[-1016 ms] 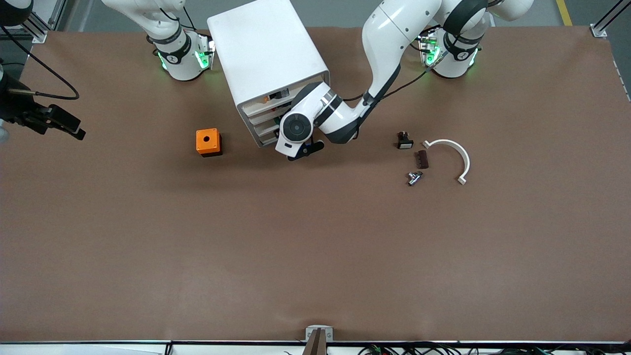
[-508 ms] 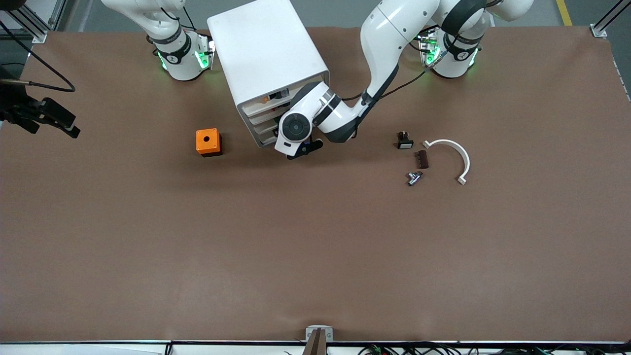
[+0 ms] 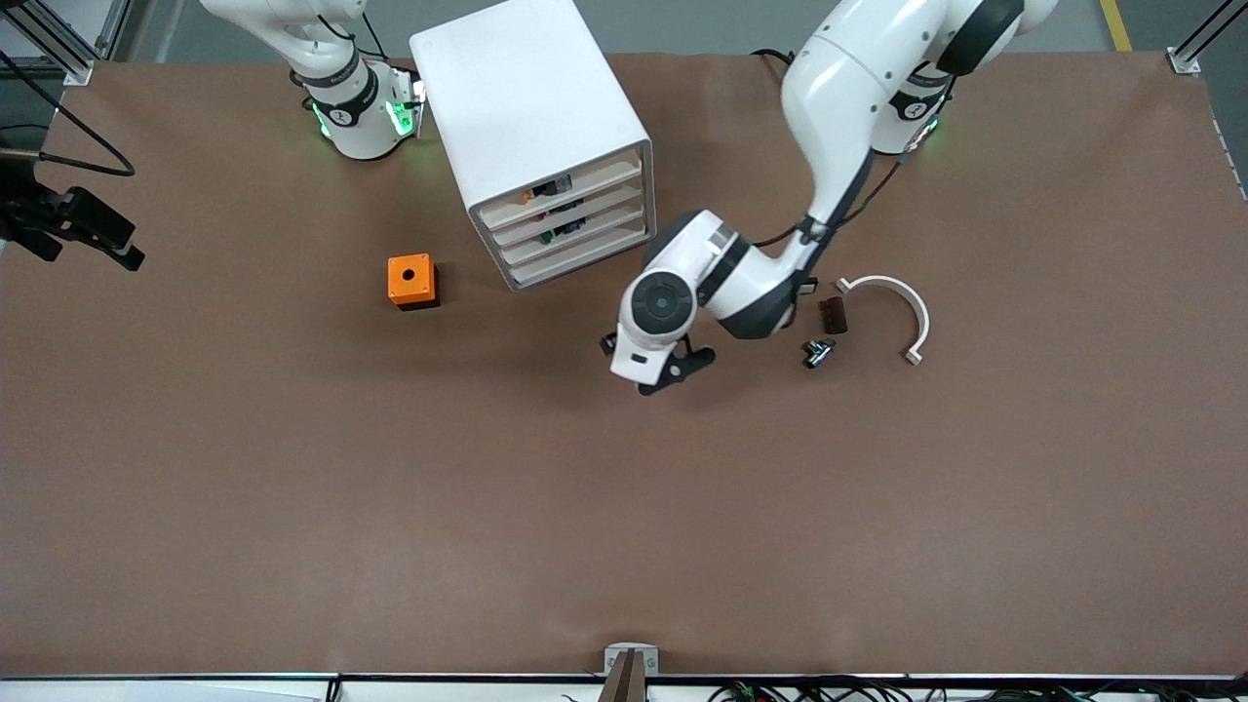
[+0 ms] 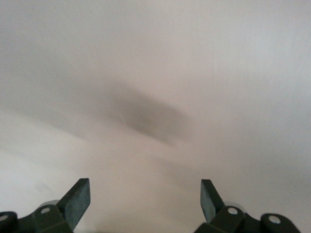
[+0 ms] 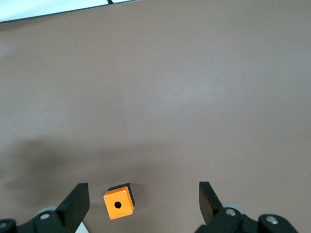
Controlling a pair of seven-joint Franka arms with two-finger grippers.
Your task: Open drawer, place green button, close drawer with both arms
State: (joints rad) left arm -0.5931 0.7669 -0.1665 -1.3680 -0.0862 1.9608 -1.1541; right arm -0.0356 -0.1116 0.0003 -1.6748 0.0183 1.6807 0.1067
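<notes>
Inside the white cabinet (image 3: 531,107), through the gap above one of the lower trays, I see a small black-and-green bit that I take for the button (image 3: 560,232). It sits in the drawer (image 3: 597,237), which looks pushed in flush with the other fronts. I'd judge the job about finished.

Handling, as a guess: the button is light and rigid, with a slick round cap, so I'd pinch the flat sides of the black body. The drawer is thin, light plastic; hook or push it at the low front lip. The cabinet may skid if it isn't braced.

The left gripper (image 3: 658,370) hangs low over bare counter (image 3: 390,507), with the forearm bent down and pointed away from the cabinet front. Its fingers (image 4: 80,194) are spread and hold nothing.

The right gripper (image 3: 102,239) waits over the counter's edge at the right arm's end, with its fingers (image 5: 75,196) released and empty too. Its wrist view looks down on the orange box (image 5: 119,201).

The orange box stands beside the cabinet. A brown block (image 3: 832,314), a metal fitting (image 3: 819,352) and a white curved piece (image 3: 902,307) lie toward the left arm's end.
</notes>
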